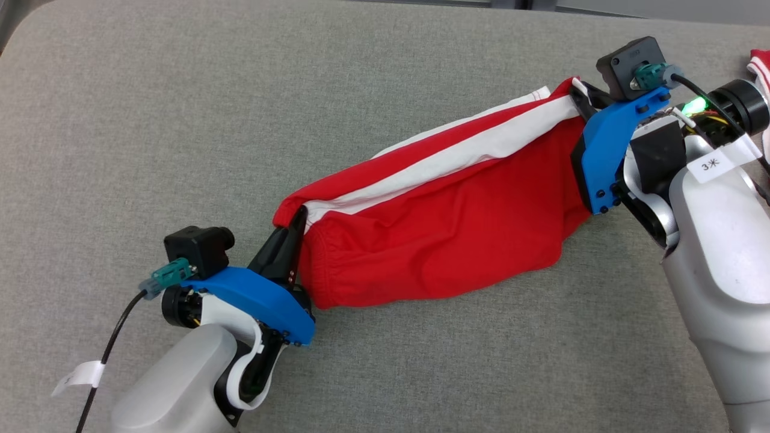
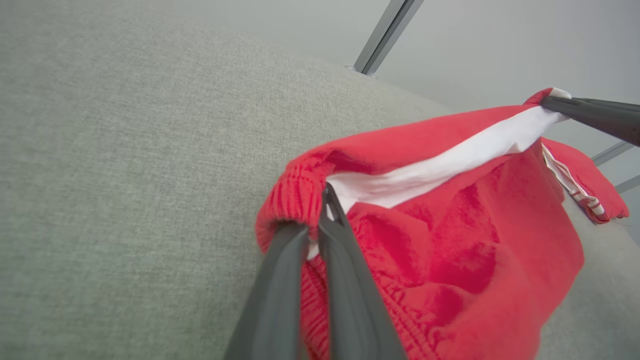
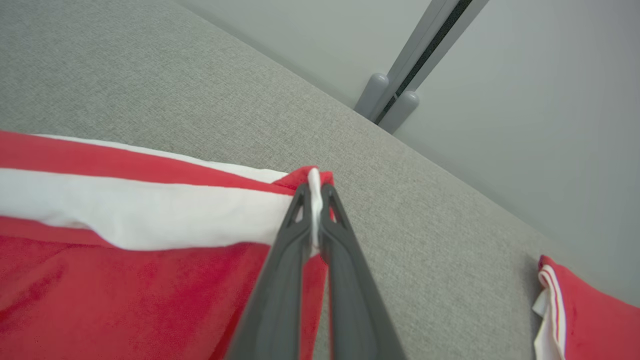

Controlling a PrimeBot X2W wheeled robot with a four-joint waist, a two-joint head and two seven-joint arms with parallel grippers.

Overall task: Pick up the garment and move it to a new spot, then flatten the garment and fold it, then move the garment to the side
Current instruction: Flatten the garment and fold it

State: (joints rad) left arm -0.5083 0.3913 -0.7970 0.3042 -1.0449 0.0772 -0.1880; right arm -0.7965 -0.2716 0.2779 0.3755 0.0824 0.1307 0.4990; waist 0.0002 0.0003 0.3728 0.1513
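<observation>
Red shorts [image 1: 433,240] spanned both grippers, long axis near-left to far-right. Left gripper [image 1: 293,221] was clamped on the waistband end, right gripper [image 1: 581,94] on the far stripe end.

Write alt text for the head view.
A red garment with white stripes hangs stretched over a grey fabric surface: the left gripper pinches one end, the right gripper the other. Another red cloth lies at the right edge.
</observation>
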